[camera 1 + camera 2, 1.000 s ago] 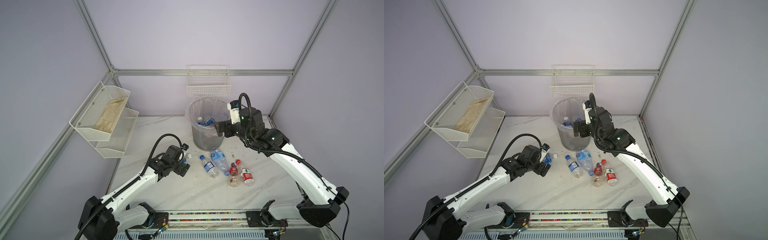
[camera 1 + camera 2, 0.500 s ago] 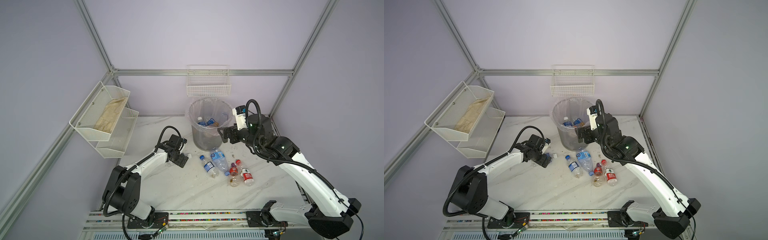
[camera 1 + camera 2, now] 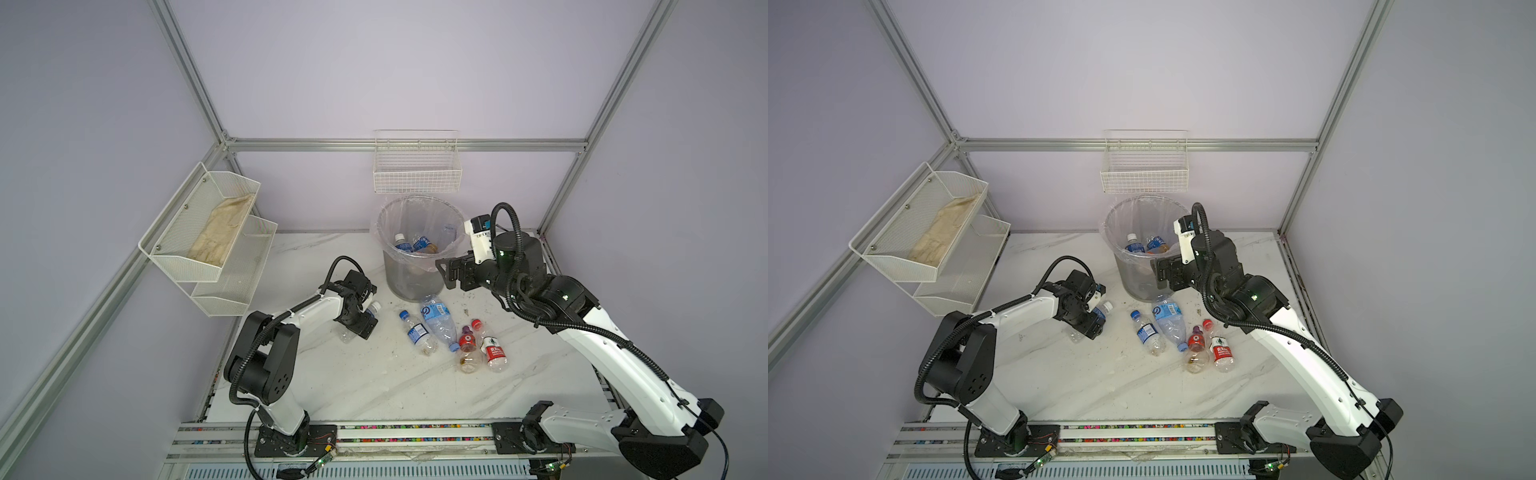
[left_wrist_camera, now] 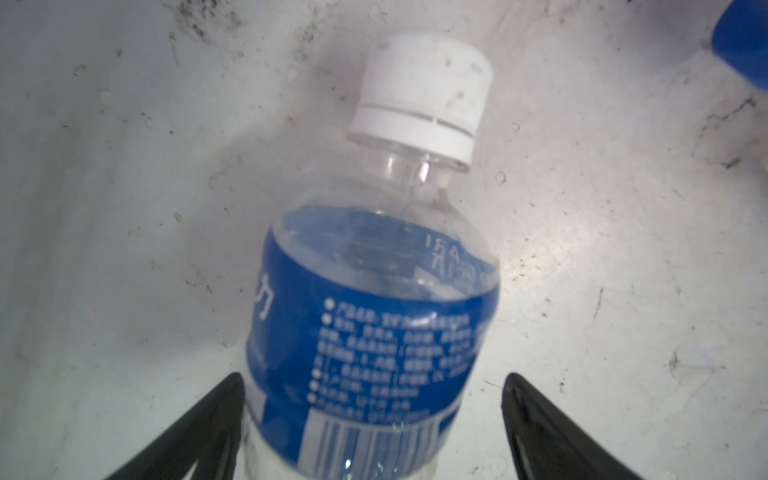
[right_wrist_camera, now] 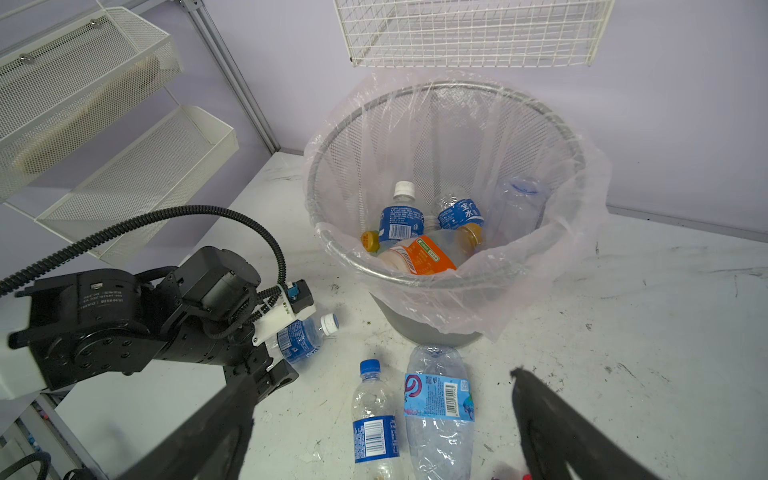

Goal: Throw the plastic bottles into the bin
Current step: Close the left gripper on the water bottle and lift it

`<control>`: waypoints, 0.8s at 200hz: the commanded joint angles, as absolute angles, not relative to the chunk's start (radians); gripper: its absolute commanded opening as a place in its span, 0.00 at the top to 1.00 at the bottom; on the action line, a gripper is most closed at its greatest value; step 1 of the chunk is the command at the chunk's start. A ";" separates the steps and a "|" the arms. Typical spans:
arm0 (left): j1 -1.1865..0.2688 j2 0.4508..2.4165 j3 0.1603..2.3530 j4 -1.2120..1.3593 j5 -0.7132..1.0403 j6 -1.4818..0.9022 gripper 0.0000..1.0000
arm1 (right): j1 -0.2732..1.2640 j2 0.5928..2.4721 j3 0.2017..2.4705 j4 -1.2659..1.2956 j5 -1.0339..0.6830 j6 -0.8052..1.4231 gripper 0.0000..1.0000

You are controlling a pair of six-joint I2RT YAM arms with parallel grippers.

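Left gripper (image 4: 372,382) is down on the white marble-look tabletop (image 3: 374,395), jaws set wide and straddling a small clear plastic bottle with a blue label and white cap (image 4: 374,316). One finger (image 4: 216,415) sits against the label and there's a visible gap on the other side, so not clamped yet. In a top view that bottle (image 3: 372,308) lies on its side at about 7 o'clock from the round grey mesh bin with the clear bag liner (image 3: 399,278), cap aimed roughly 1 to 2 o'clock. Right gripper (image 3: 445,274) hangs wide and empty at about 4 o'clock of the bin, up near the rim. Several bottles are already in the bin. Four more lie at 5 to 6 o'clock of it: a blue-capped clear one (image 3: 415,332), a larger crumpled one with a pale blue label (image 3: 436,320) and two red-labelled ones (image 3: 467,343) (image 3: 494,353). Handling, my read: the bottle looks empty, so light, with thin walls that buckle if squeezed hard. It's round and smooth, so it will likely roll or squirt out of an off-centre pinch. Take it across the label at mid-body, square to the axis, clear of the neck taper, with moderate squeeze.
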State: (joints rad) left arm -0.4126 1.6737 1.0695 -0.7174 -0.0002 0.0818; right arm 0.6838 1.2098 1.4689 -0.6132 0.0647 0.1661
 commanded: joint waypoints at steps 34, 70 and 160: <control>-0.450 1.668 1.155 -0.776 -0.030 0.068 0.44 | 0.686 1.188 1.454 -0.593 0.075 0.165 0.03; -0.467 1.646 1.149 -0.797 -0.055 0.063 0.60 | 0.686 1.179 1.455 -0.602 0.094 0.169 0.03; -0.474 1.423 1.132 -0.797 -0.007 0.026 0.65 | 0.686 1.160 1.436 -0.604 0.096 0.184 0.03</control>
State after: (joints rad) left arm -0.4679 1.4906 1.0851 -0.7952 -0.0345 0.0586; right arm 0.6838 1.1755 1.4483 -0.6121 0.0883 0.1738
